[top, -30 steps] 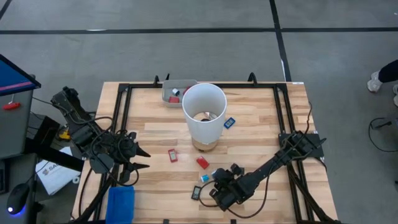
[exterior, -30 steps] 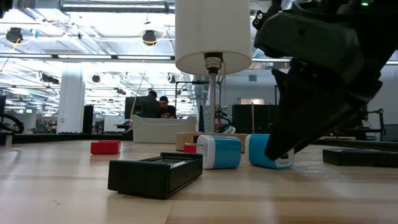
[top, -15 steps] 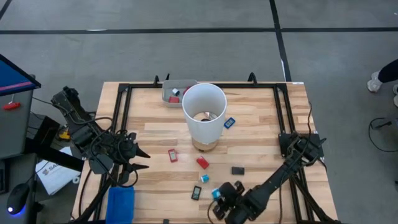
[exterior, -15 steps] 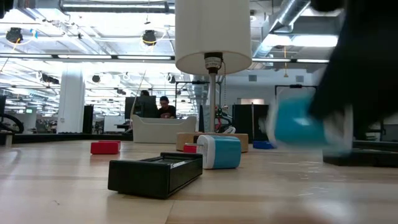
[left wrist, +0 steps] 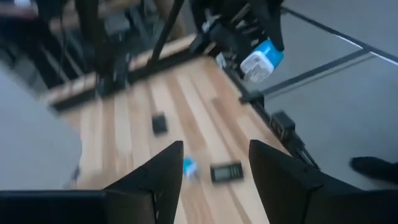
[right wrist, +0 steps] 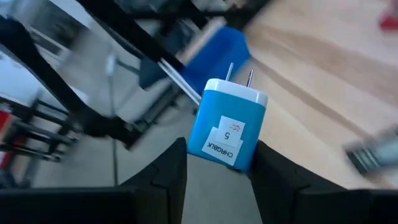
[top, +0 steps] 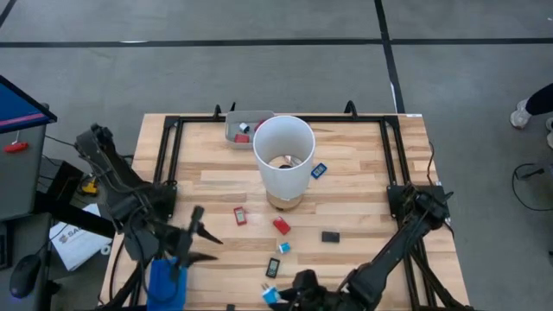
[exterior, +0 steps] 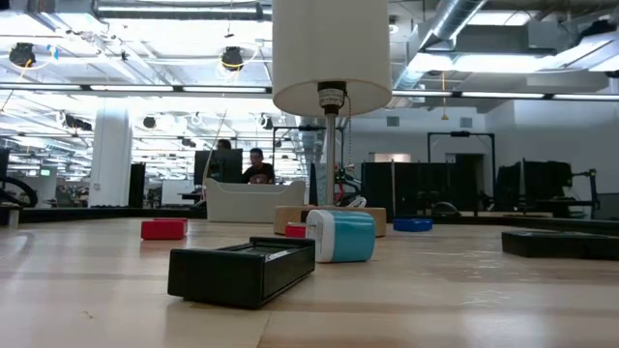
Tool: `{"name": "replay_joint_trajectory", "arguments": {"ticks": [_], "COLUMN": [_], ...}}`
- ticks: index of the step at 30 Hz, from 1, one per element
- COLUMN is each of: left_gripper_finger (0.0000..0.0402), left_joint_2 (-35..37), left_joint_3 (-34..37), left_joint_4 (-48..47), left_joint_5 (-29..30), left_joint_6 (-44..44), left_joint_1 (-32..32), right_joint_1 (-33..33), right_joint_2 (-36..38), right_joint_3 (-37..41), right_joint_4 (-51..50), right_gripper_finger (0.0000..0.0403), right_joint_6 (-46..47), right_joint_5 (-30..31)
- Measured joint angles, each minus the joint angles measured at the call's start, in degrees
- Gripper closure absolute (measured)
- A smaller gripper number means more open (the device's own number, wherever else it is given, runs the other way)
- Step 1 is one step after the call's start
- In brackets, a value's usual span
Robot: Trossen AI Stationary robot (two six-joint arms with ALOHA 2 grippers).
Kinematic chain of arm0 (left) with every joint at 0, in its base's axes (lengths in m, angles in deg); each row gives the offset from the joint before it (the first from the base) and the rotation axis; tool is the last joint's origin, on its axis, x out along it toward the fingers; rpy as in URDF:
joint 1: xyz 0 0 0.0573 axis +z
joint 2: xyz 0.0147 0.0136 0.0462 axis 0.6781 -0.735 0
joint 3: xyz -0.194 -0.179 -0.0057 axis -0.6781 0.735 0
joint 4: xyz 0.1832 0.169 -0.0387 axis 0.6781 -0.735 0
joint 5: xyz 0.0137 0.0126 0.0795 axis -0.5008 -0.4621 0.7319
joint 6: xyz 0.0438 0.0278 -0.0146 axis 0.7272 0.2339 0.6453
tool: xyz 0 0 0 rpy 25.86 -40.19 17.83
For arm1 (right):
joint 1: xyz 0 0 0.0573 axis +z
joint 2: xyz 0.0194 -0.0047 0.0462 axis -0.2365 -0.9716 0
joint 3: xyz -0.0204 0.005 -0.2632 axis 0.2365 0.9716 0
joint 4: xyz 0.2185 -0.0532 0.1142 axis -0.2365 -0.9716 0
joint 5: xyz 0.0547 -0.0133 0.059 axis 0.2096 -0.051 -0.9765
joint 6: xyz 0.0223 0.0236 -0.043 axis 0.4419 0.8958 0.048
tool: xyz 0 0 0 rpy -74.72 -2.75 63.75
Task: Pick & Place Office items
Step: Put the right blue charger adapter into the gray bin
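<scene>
Right gripper [right wrist: 214, 165] high at bench's near edge, fingers pinching light blue charger [right wrist: 227, 132], prongs pointing away, white label reads "5 CHRGBLK"; charger held clear of bench [top: 363, 186]. Left gripper [top: 197, 235] over near left corner, beside blue tray [top: 167, 281], fingers spread, nothing between. Other office items scattered near white cylinder [top: 282, 155]: red piece [top: 282, 226], black piece [top: 330, 236], small light blue piece [top: 283, 248].

Bright ceiling lights, soft shadows; both wrist views blurred (motion smear).

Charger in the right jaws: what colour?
Light blue charger with a white pronged end and label; right wrist view shows it best.
</scene>
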Motion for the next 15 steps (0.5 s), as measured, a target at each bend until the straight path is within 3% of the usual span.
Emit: {"name": "replay_joint_trajectory", "arguments": {"ticks": [6,15], "left_gripper_finger": [0.0185,0.0132], "left_joint_2": [-4.25,-4.65], "left_joint_3": [0.0,0.0], "left_joint_4": [14.75,17.21], "left_joint_5": [-0.97,-4.85], "left_joint_6": [13.32,18.03], "left_joint_1": [0.24,0.24], "right_joint_1": [-2.5,-5.83], "right_joint_2": [0.02,0.02], "right_joint_3": [-3.87,-4.04], "right_joint_4": [4.92,11.75], "right_gripper_finger": [0.0269,0.0269], "right_joint_6": [-7.29,-13.55], "right_joint_5": [0.0,-2.21]}}
